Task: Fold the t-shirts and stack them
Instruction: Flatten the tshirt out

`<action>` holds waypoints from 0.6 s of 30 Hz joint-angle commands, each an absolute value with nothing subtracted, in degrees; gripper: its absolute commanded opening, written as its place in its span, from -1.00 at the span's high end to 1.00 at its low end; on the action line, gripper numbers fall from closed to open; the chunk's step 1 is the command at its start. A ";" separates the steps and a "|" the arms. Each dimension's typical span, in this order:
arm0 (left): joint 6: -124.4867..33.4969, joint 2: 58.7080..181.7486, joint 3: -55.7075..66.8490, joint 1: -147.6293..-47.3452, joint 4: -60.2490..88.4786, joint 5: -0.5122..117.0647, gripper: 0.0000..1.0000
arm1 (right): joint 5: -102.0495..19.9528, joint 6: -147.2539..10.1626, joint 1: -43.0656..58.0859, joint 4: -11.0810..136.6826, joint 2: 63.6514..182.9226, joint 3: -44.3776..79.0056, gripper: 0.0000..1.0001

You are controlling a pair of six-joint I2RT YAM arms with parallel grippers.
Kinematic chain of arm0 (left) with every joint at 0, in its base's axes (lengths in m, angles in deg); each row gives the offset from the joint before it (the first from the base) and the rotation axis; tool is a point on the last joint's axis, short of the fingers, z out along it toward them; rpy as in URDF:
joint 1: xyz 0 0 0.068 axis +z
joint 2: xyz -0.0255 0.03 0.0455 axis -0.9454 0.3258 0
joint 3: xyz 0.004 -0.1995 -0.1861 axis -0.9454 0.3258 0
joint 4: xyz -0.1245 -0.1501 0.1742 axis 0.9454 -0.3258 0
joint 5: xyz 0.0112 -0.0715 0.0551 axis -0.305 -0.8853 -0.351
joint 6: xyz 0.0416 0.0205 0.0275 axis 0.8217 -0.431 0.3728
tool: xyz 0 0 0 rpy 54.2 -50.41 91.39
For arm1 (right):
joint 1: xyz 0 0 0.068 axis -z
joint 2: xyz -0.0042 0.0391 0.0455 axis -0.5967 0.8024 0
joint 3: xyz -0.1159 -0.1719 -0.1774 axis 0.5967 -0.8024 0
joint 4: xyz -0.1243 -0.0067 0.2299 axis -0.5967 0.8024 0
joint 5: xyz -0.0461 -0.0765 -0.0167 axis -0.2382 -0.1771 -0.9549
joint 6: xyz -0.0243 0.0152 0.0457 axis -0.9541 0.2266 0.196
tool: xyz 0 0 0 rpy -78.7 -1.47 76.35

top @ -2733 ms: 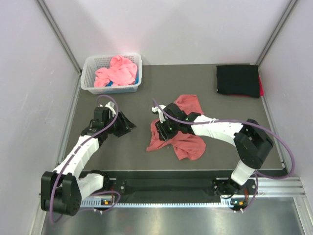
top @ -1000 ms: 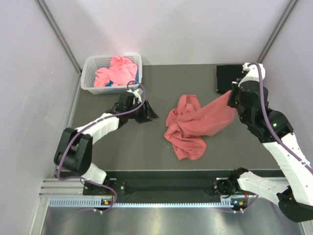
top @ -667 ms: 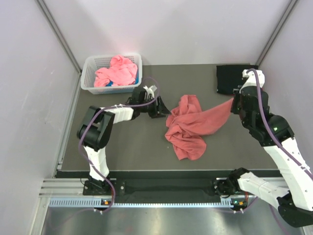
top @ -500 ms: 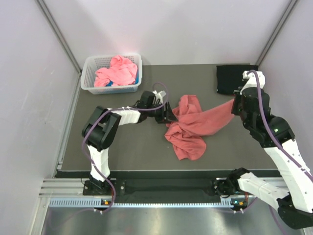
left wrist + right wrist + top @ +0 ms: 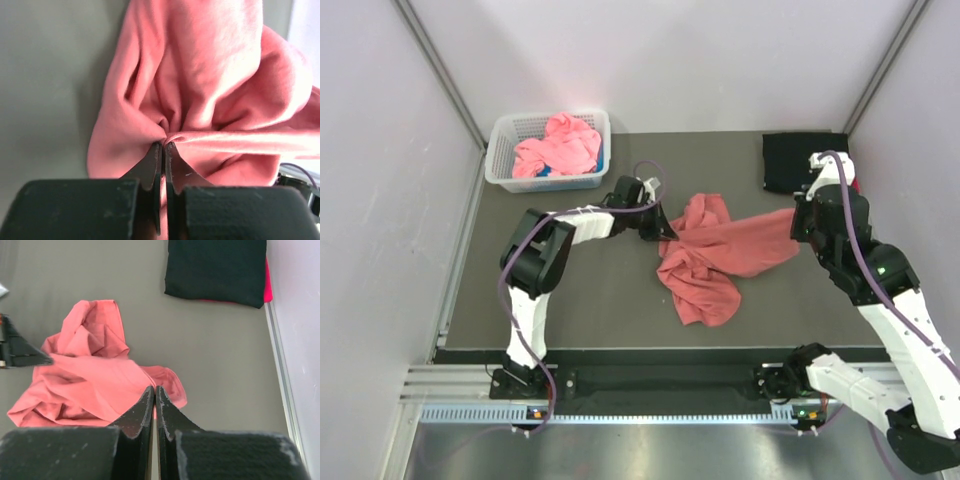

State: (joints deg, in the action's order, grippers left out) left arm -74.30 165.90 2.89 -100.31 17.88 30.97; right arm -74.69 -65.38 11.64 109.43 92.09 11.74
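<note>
A salmon-red t-shirt (image 5: 720,255) lies crumpled mid-table, its right side pulled up off the surface. My left gripper (image 5: 667,232) is at the shirt's left edge and is shut on a bunched fold of it (image 5: 164,145). My right gripper (image 5: 798,222) is shut on the shirt's right edge (image 5: 155,388) and holds it raised, so the cloth stretches between the two. A folded black t-shirt (image 5: 806,164) lies at the back right, with a pink one (image 5: 268,287) peeking out under it. Another pink t-shirt (image 5: 558,145) is heaped in the basket.
The white lattice basket (image 5: 500,170) stands at the back left corner. Grey walls close in the table on the left, back and right. The left arm reaches low across the table from the left.
My left gripper has moved right to the salmon-red shirt's left edge and shut on it. My right gripper has shut on the right edge and lifted it.
</note>
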 commanded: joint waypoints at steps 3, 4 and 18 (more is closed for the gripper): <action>-67.59 146.38 -4.16 -97.00 -8.89 47.61 1.00 | -73.83 -67.01 13.61 105.62 91.42 12.34 1.00; -66.79 144.07 -4.70 -96.92 -12.65 50.95 1.00 | -73.74 -67.10 13.78 105.54 91.51 12.00 1.00; -85.85 109.80 37.39 -106.76 -7.94 43.87 0.13 | -72.52 -68.59 25.46 106.94 100.99 16.37 1.00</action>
State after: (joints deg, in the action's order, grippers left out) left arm -79.13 112.26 33.64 -106.23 -8.92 46.96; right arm -71.87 -66.69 21.96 108.57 99.00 10.26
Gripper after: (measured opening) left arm 0.298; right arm 0.008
